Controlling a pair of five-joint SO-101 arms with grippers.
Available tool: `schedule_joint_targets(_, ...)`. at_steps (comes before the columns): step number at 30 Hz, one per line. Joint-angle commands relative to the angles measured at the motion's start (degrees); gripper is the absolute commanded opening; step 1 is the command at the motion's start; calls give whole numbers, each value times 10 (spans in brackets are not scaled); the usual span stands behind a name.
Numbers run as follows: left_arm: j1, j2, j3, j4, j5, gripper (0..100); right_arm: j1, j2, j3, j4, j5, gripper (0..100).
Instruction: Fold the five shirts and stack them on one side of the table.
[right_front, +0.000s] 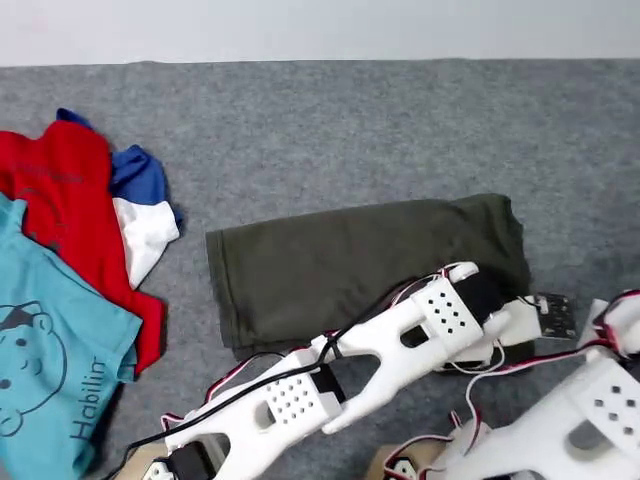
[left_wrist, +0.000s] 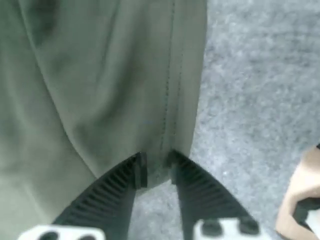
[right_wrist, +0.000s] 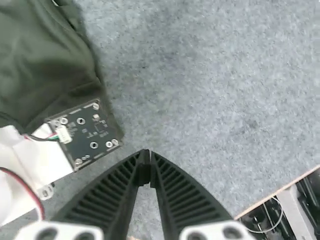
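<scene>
An olive green shirt (right_front: 350, 265) lies folded into a long band in the middle of the grey table (right_front: 330, 130). My left arm (right_front: 440, 315) stretches across its near edge to its right end. There my left gripper (left_wrist: 155, 169) is partly open at the shirt's stitched hem (left_wrist: 167, 125), with the cloth between both fingertips. My right gripper (right_wrist: 150, 157) is shut and holds nothing. It hangs over bare grey surface just right of the olive shirt (right_wrist: 40, 65). A pile at the left holds a red shirt (right_front: 75, 200), a blue and white shirt (right_front: 145, 210) and a teal shirt (right_front: 50, 350).
The left arm's wrist camera board (right_wrist: 82, 132) sits close beside my right gripper. My right arm (right_front: 590, 410) fills the near right corner. The table's edge (right_wrist: 280, 192) runs just past the right gripper. Open grey surface lies behind and to the right of the olive shirt.
</scene>
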Motion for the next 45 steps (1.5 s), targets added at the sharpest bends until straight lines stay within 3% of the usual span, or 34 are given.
schedule_joint_targets(1, 4, -5, -21, 14, 4, 123, -16, -8, -30, 17, -12, 11)
schedule_joint_targets(12, 1, -4, -16, 16, 4, 194, -16, -14, 23, 15, -11, 11)
schedule_joint_targets(21, -9, -4, 20, 16, 4, 197, -15, -14, 22, 15, -8, 11)
schedule_joint_targets(36, -21, -5, 24, 16, 0, 7, -15, -14, 22, 12, -8, 11)
schedule_joint_targets(45, -24, -34, 22, 16, 0, 2, -15, -14, 22, 12, -8, 10)
